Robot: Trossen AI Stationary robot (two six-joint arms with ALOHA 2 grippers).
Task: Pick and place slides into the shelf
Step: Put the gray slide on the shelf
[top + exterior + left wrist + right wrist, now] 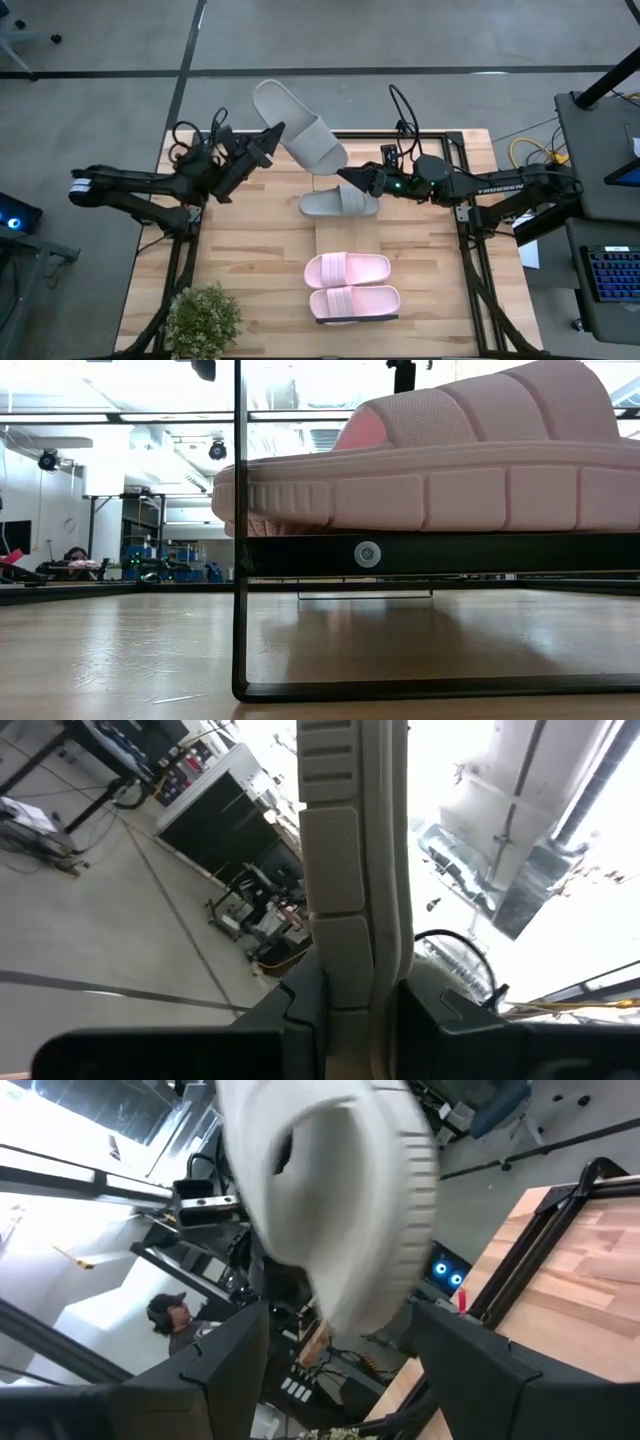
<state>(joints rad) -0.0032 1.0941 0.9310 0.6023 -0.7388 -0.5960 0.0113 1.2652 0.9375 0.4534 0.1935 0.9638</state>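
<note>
A: From above? 
B: The left pincer [268, 140] pinches a grey slide [298, 125] aloft over the counter's [250, 250] far edge. The right pincer [352, 178] is part open at that slide's tip; the second grey slide [340, 203] is on the shelf [322, 240], beside the pink pair [350, 285].

A: Low view? 
B: A pink slide [440, 470] on the shelf's black frame [240, 540].

A: Wrists? 
B: Left: fingers [305, 1010] clamp the grey sole [345, 870]. Right: fingers [235, 1355] flank the grey slide [340, 1190].

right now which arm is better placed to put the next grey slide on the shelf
Left. The left gripper already holds a grey slide in the air by the shelf's far end; the right gripper is part open at the same slide's tip.
</note>
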